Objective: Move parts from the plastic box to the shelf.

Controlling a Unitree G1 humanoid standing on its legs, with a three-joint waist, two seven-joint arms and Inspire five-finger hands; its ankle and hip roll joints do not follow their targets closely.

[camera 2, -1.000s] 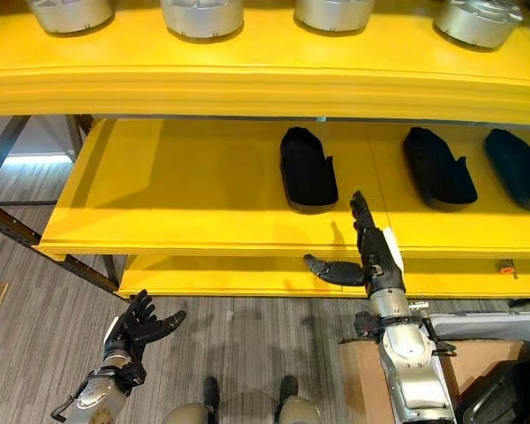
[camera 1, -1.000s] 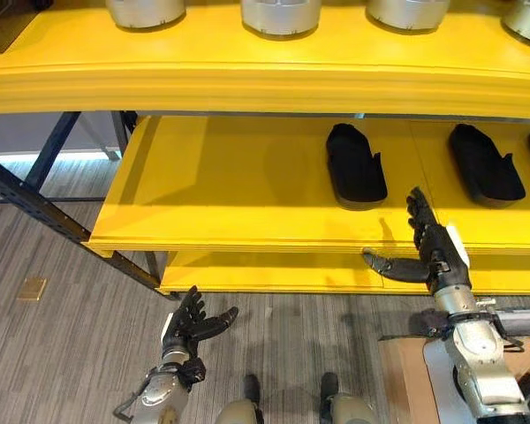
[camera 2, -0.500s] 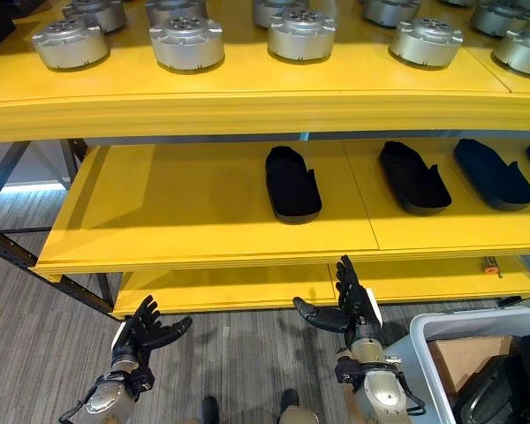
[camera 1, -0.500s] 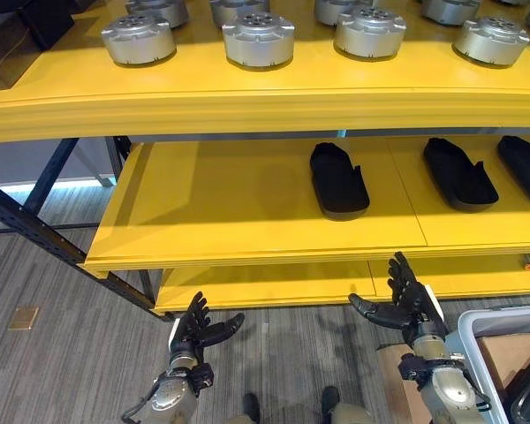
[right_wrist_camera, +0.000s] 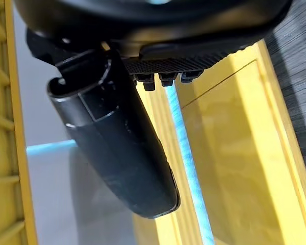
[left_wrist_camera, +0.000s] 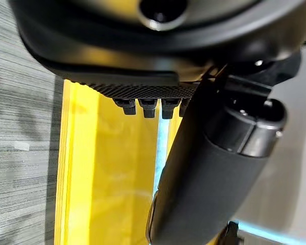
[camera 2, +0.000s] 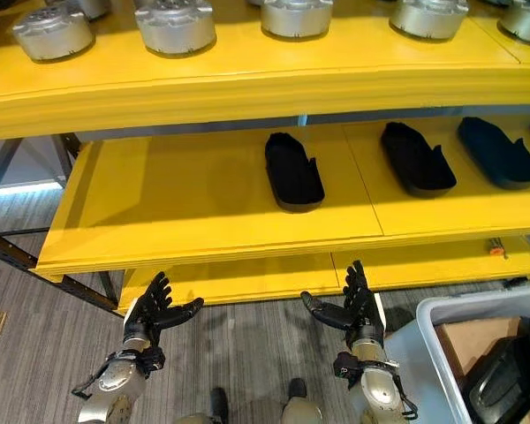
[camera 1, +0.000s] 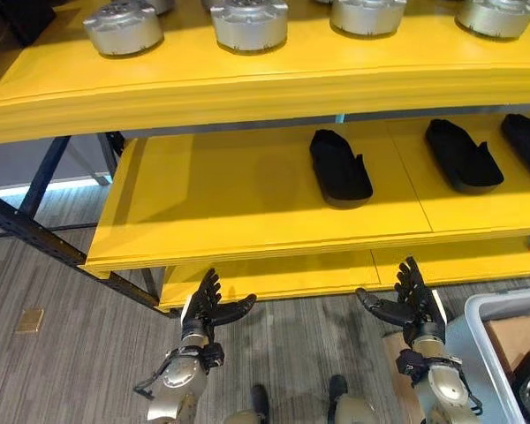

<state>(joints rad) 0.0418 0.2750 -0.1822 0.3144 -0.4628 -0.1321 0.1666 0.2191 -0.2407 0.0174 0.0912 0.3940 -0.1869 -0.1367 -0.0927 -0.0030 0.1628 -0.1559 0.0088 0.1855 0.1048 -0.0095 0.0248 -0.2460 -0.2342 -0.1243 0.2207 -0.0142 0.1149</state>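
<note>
Black moulded parts lie on the middle yellow shelf: one part near the middle, another to its right, a third at the right edge. My right hand hangs open and empty below the shelf's front edge, beside the grey plastic box at the lower right. A black part lies in that box. My left hand is open and empty too, low over the floor in front of the bottom shelf. The right hand and the left hand hold nothing in their wrist views.
Several silver round metal parts stand on the top yellow shelf. A dark steel rack brace slants down at the left. A brown board sits inside the box. Grey striped floor lies below.
My right hand dropped from the middle shelf's front edge to below it, fingers still spread. The camera shifted, bringing the box into view. My left hand rose slightly.
</note>
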